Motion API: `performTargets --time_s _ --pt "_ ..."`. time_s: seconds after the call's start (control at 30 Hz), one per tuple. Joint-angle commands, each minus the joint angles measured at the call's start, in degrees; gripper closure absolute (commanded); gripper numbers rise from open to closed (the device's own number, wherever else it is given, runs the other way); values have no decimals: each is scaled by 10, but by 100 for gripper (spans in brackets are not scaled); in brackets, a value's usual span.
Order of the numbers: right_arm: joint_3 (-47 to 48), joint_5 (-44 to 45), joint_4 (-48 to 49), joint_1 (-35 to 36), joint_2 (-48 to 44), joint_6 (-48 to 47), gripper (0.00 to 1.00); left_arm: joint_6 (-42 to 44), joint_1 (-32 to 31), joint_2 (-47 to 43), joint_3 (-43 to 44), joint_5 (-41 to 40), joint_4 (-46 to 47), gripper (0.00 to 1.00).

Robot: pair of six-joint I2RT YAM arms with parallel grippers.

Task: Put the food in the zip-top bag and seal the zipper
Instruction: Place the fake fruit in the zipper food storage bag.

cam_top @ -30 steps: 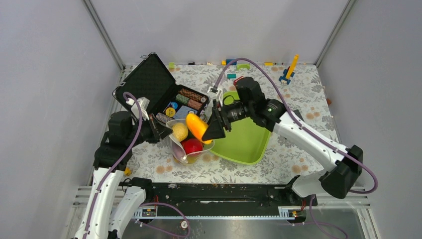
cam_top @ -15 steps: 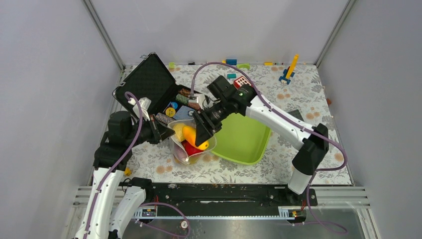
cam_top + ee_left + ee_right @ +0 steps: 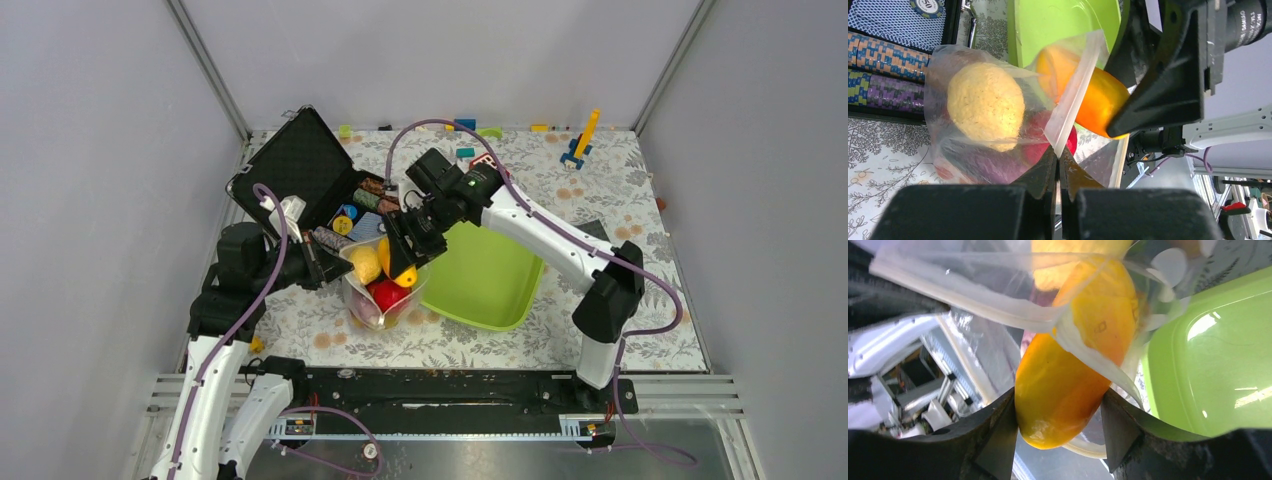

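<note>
The clear zip-top bag (image 3: 372, 300) stands open beside the lime-green tray. My left gripper (image 3: 1058, 152) is shut on the bag's mouth edge, pinching the whitish zipper strip (image 3: 1074, 97). Inside the bag are a yellowish ball (image 3: 985, 105), a red apple (image 3: 1037, 134) and a purple eggplant (image 3: 993, 167). My right gripper (image 3: 1058, 425) is shut on the orange mango (image 3: 1068, 375). The mango's far half is past the zipper strip (image 3: 963, 302), inside the bag mouth. In the top view the right gripper (image 3: 412, 245) sits over the bag's right rim, and the left gripper (image 3: 326, 263) is at its left rim.
The lime-green tray (image 3: 490, 285) lies right of the bag, touching it. An open black case (image 3: 310, 170) with striped poker chips (image 3: 385, 198) stands behind the bag. Small coloured blocks (image 3: 578, 145) lie along the table's far edge.
My right gripper has carried the mango left and down, from above the tray side into the bag's mouth. My left gripper has kept hold of the bag edge.
</note>
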Motion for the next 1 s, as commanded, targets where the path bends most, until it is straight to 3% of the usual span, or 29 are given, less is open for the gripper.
performTargets --time_s 0.0,0.2,0.5,0.7,0.77,0.83,0.97 --pt "-14 94 81 5 -11 98 56 10 5 4 5 30 42 99" --pt "-112 247 197 24 -70 203 53 10 7 8 3 34 42 99" --pt "-174 381 239 83 -117 220 43 5 11 14 3 31 43 99" --pt "-194 380 275 100 -135 196 29 2 13 17 3 28 43 99" --pt "-209 366 305 101 -149 179 11 2 14 17 3 29 42 99" --pt "-217 363 318 101 -162 159 1 2 14 17 3 28 43 99" --pt "-232 336 348 101 -185 121 0 2 14 16 2 28 43 99"
